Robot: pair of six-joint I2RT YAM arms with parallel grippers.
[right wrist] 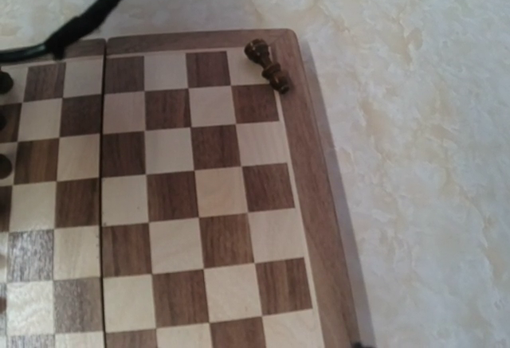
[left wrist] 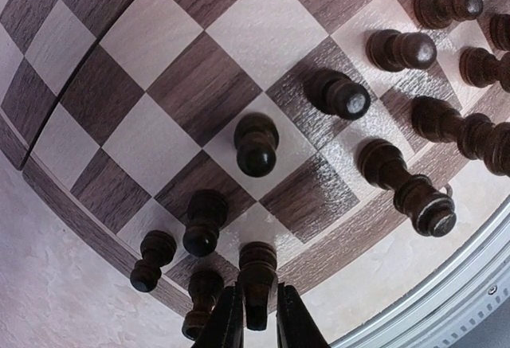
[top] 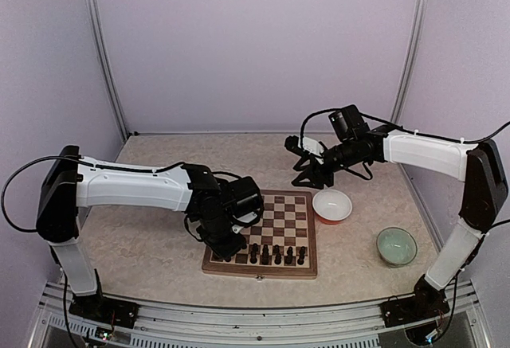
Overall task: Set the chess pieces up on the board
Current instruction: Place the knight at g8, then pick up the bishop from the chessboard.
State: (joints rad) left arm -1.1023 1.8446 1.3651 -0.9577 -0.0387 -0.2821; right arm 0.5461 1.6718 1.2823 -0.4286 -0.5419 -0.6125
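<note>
- Left gripper (left wrist: pixel 260 291) nipped narrow on dark turned-wood chess piece (left wrist: pixel 256 264), brown-and-cream checkered wooden board (left wrist: pixel 199 85) directly beneath.
- Step, likely: seating it. Next: let go, lift straight.
- Right gripper (top: pixel 311 177) half spread, empty.

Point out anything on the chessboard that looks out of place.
One dark chess piece appears to lie on its side at a corner of the board, overhanging the wooden border, apart from the standing pieces.

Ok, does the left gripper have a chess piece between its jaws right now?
Yes, the left wrist view shows a dark chess piece standing between the jaws of the left gripper at the near edge of the board.
</note>
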